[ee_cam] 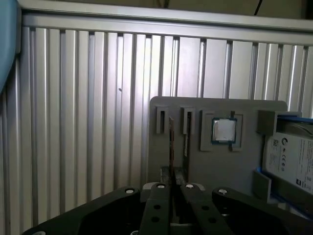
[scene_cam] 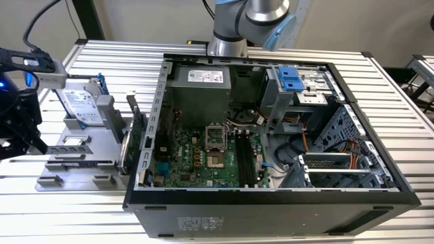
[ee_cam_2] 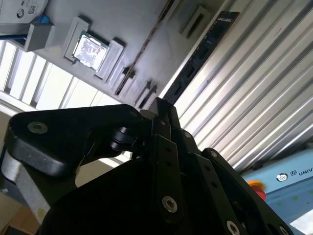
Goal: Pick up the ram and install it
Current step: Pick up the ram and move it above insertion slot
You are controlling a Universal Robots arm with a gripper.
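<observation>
Starting with the biggest, we see the slatted metal bench (scene_cam: 379, 91) carrying everything. At its middle lies an open computer case (scene_cam: 271, 198). The green motherboard (scene_cam: 196, 162) faces up inside it, with long black slots (scene_cam: 245, 157) running along the board. The arm (scene_cam: 251, 20) rises from the bench behind the case.

On the exterior view's left, outside the case, sits a grey tray (scene_cam: 74, 178) with blocks and grooves for parts. A silver hard drive (scene_cam: 81, 109) in a blue frame leans in it. A green expansion card (scene_cam: 135, 132) stands on edge between the tray and the case wall.

The black tool (scene_cam: 20, 145) hangs over the tray's end at the exterior view's left, well apart from the case. Both wrist views look past the tool (ee_cam_2: 159, 105) (ee_cam: 172, 188) and down along the tray (ee_cam: 166, 105). The tool is closed on the ram.

The ram (ee_cam_2: 203, 56) is in the tool's grip, a long narrow stick with dark chips. It is held on edge above the tray. It juts out from the tool, and we see contact between them. It is far from the motherboard slots. Beside it a thin brownish board (ee_cam_2: 142, 49) shows edge-on.

Smallest is a square processor (ee_cam: 224, 131), lying flat in its own frame on the tray, between the boards and the hard drive.
</observation>
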